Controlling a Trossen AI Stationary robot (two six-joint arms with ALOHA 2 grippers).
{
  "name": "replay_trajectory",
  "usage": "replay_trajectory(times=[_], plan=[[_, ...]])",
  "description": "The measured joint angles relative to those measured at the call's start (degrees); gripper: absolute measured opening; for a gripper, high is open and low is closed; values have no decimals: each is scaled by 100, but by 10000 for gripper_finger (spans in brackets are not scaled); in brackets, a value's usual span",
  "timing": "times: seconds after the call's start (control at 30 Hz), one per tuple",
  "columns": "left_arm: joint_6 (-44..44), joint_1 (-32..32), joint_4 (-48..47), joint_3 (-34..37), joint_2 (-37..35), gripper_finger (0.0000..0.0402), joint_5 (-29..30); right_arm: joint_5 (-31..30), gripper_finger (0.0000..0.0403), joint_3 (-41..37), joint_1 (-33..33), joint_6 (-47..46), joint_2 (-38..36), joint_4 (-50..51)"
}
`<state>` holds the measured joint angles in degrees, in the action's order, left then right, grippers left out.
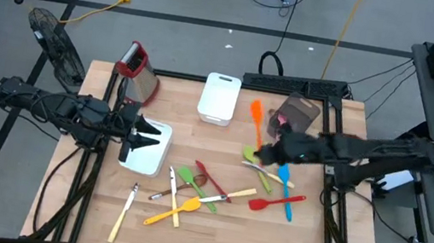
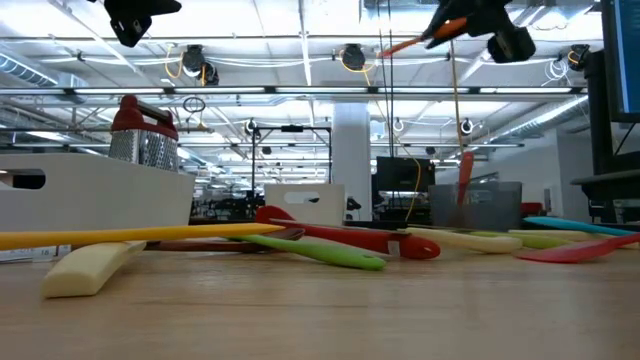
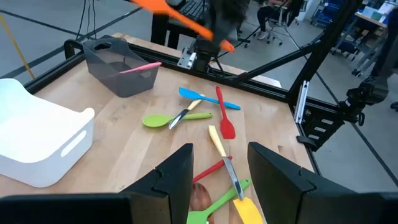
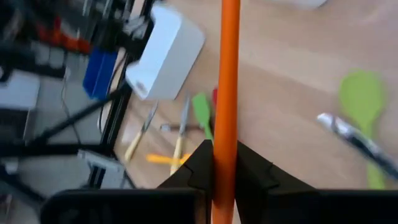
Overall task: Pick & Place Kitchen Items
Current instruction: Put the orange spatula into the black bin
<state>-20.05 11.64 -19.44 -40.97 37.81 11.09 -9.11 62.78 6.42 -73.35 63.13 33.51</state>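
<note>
My right gripper [image 1: 267, 152] is shut on an orange spatula [image 1: 256, 120], high above the table's right half. It also shows at the top of the low view [image 2: 410, 42]. Several other kitchen items lie loose on the wood: a green spoon [image 3: 157, 121], a blue spatula [image 3: 198, 96], a red spatula [image 3: 224, 115], a cream knife [image 3: 216, 139], a yellow utensil [image 1: 173, 211] and a green spatula [image 1: 189, 178]. My left gripper [image 3: 219, 180] hangs open over the white bin [image 1: 150, 148] at the left, with nothing between its fingers. My right gripper pinches the orange spatula's handle [image 4: 228, 127] between its two fingers, away from the blade end. The fingers come from the table's right, slanting down, and lie across the handle. The spatula is lifted clear, its blade [image 1: 256, 108] toward the far edge.
A grey bin [image 3: 121, 71] with a pink utensil in it stands at the far right. A second white bin [image 1: 219, 98] sits at the far middle, and a metal grater with a red top [image 1: 140, 71] at the far left. Cream knives [image 1: 124, 211] lie near the front left.
</note>
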Motion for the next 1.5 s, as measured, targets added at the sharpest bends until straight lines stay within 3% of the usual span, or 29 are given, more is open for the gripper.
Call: replay_trajectory(times=[0.3,0.47,0.63,1.1,1.5], plan=[[-23,0,28,-2,6,157,0,-103,28,0,-711,-521,-918,1191],[30,0,154,-2,6,157,0,423,29,-91,-1112,-844,-1179,1437],[325,0,467,-2,6,157,4,1049,28,-800,-1592,-1093,-1463,1409],[428,1,604,-4,6,157,2,2736,33,-3245,-3313,-2340,-2224,-1281],[308,2,601,-4,6,157,-4,3194,43,-3682,-4525,-2349,-2491,-2079]])
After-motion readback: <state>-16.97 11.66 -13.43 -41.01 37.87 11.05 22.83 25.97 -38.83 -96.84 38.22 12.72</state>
